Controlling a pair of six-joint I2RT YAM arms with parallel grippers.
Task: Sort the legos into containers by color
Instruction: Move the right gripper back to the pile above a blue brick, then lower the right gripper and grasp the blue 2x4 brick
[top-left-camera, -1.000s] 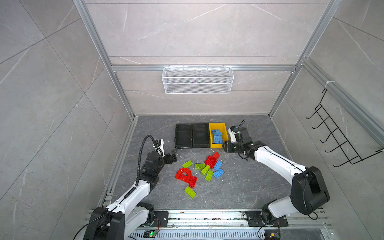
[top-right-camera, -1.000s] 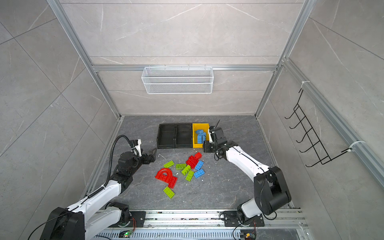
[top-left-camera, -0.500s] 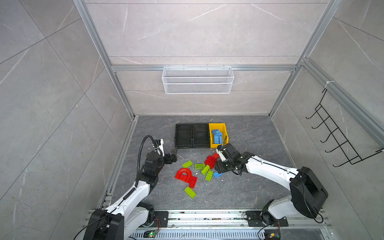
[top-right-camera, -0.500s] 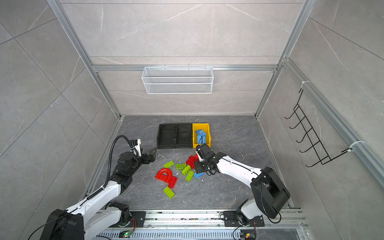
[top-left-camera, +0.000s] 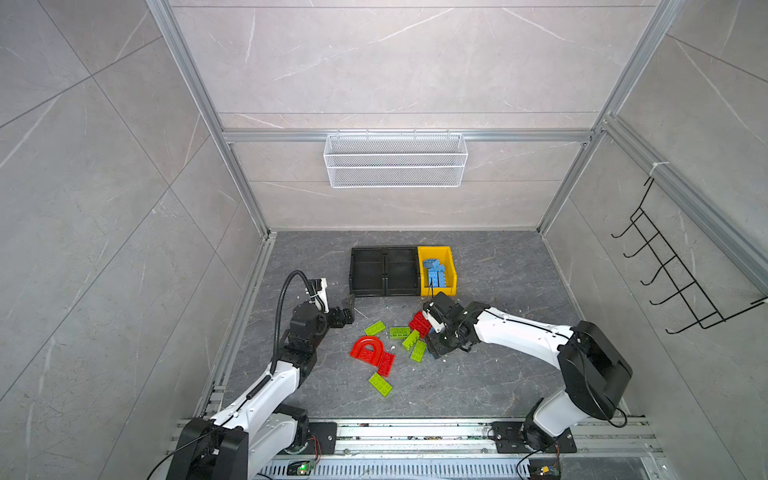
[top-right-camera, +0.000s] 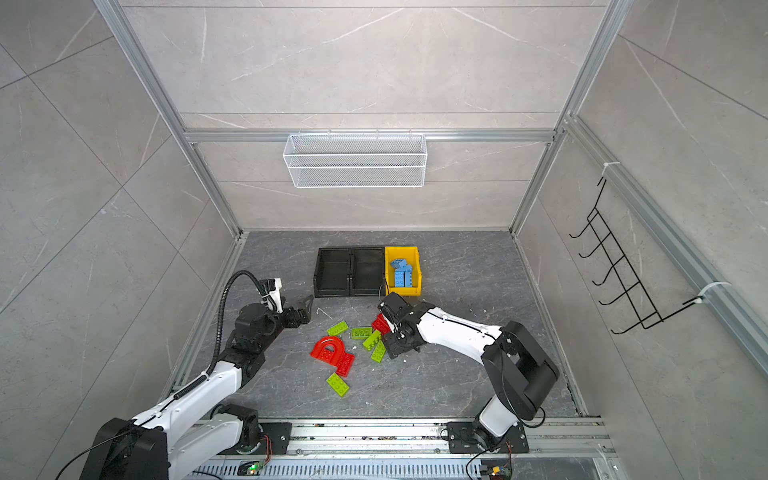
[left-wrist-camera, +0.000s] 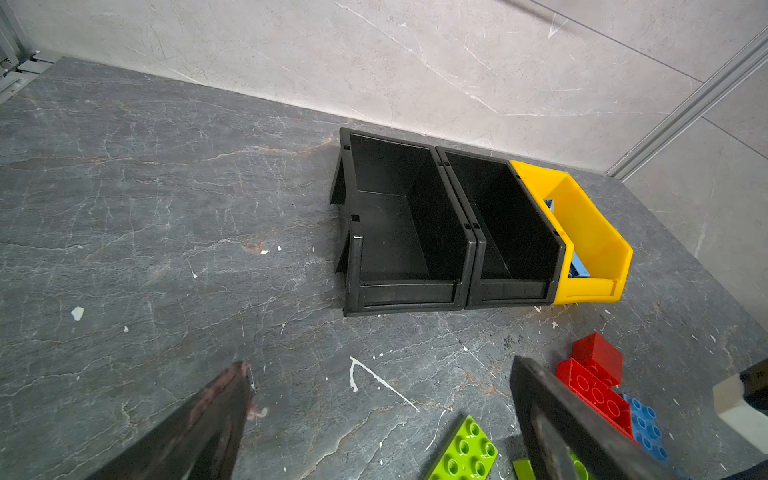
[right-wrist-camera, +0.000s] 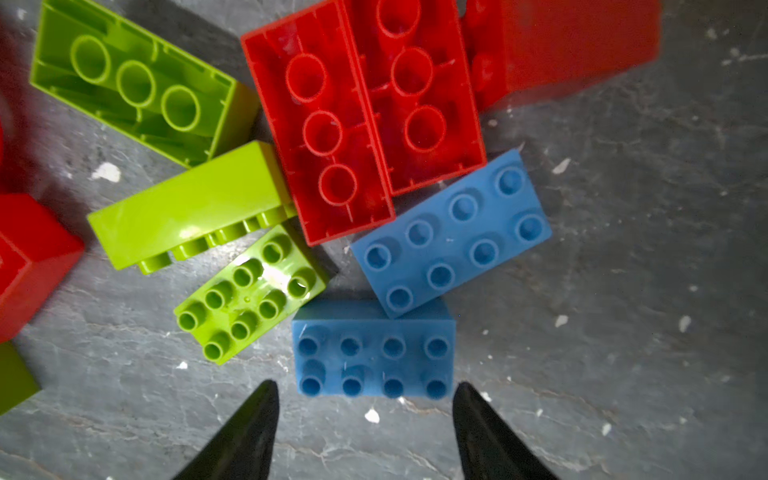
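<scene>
Legos (top-left-camera: 400, 332), red, lime and blue, lie scattered mid-table in front of the bins. Yellow bin (top-left-camera: 434, 250) holds several blue bricks (top-left-camera: 436, 274). Right gripper (right-wrist-camera: 365, 386) sits low over the pile, jaws partly spread, gripping nothing, tips just short of a loose blue brick (right-wrist-camera: 372, 349). Left gripper (left-wrist-camera: 379, 362) is spread wide, nothing in it, near the black bins (left-wrist-camera: 469, 232).

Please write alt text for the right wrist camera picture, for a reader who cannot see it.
The open right gripper hangs over a blue brick lying studs up on the grey table, holding nothing. Beyond it lie a second blue brick, two upturned red bricks and several green bricks.
</scene>
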